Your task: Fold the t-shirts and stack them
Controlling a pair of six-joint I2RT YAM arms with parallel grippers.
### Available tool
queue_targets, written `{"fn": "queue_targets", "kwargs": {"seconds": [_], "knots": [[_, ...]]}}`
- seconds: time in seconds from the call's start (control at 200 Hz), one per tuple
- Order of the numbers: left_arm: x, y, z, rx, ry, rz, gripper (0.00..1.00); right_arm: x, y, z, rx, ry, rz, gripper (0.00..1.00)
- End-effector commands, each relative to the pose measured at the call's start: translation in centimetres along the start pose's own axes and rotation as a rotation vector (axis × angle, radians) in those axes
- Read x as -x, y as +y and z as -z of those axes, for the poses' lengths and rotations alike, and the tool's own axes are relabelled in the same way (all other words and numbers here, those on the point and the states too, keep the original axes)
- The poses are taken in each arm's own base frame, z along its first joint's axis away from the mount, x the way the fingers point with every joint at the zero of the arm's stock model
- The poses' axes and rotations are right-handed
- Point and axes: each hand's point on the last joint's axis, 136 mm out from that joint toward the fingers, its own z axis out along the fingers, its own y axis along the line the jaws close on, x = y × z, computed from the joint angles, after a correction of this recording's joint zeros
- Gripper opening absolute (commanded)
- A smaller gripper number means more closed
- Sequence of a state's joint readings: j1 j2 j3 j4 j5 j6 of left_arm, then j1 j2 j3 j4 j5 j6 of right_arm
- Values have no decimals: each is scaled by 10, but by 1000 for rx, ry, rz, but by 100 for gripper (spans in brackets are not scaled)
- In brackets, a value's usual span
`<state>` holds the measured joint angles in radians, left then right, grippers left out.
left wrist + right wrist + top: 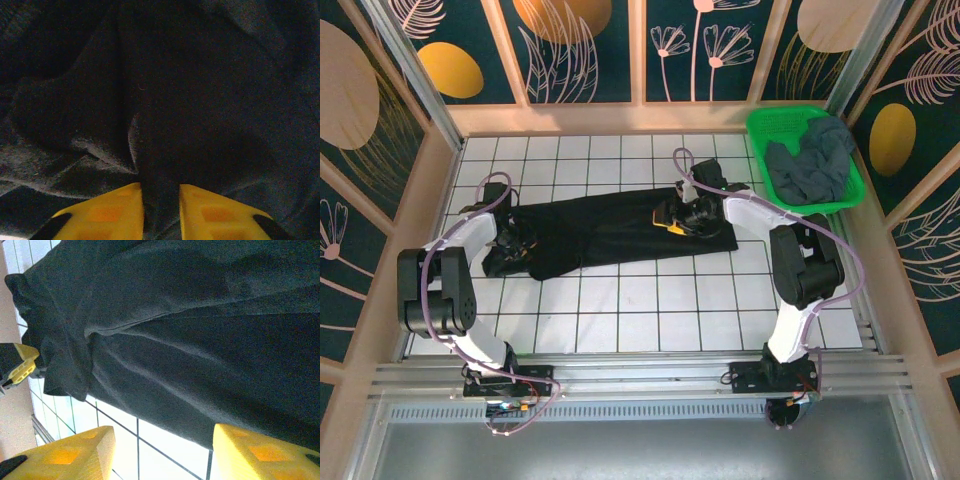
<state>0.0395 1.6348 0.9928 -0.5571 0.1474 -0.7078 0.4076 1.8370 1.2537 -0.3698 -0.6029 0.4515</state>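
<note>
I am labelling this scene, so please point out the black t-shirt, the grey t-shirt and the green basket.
black t-shirt (610, 232): top view, middle of the spread body.
grey t-shirt (815, 160): top view, middle of the crumpled heap.
green basket (775, 126): top view, bare mesh near its far left corner.

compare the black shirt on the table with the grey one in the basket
The black t-shirt lies stretched out long on the tiled table; the grey t-shirt sits crumpled in the green basket. The black t-shirt is darker than the slate grey t-shirt. The left gripper pinches a fold of the black t-shirt; nothing touches the grey t-shirt. Both are soft dark cloth.
</note>
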Motion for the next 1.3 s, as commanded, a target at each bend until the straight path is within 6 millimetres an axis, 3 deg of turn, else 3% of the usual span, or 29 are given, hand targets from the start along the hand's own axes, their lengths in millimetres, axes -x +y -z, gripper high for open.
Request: {"fn": "queue_targets", "kwargs": {"seconds": [0.0, 0.19, 0.415, 0.596, 0.801, 0.976, 1.001, 1.291], "knots": [[-4, -1, 5, -24, 7, -1, 16, -1, 11, 8, 17, -27, 25, 55], [-15, 15, 0, 25, 32, -16, 0, -4, 9, 10, 14, -26, 24, 55], [-7, 12, 13, 31, -11, -3, 0, -5, 10, 10, 16, -27, 24, 55], [18, -9, 40, -3, -82, 4, 0, -5, 9, 9, 14, -26, 24, 55], [40, -24, 49, 16, -99, -7, 0, -3, 8, 9, 12, -26, 25, 54], [54, -27, 46, 67, -96, -45, 0, -3, 7, 11, 8, -31, 24, 54], [55, -23, 37, 95, -79, -49, 0, -2, 7, 12, 8, -33, 23, 54], [71, 11, 9, 300, -116, -133, 0, 0, -2, 15, -13, -50, 3, 54]]}}
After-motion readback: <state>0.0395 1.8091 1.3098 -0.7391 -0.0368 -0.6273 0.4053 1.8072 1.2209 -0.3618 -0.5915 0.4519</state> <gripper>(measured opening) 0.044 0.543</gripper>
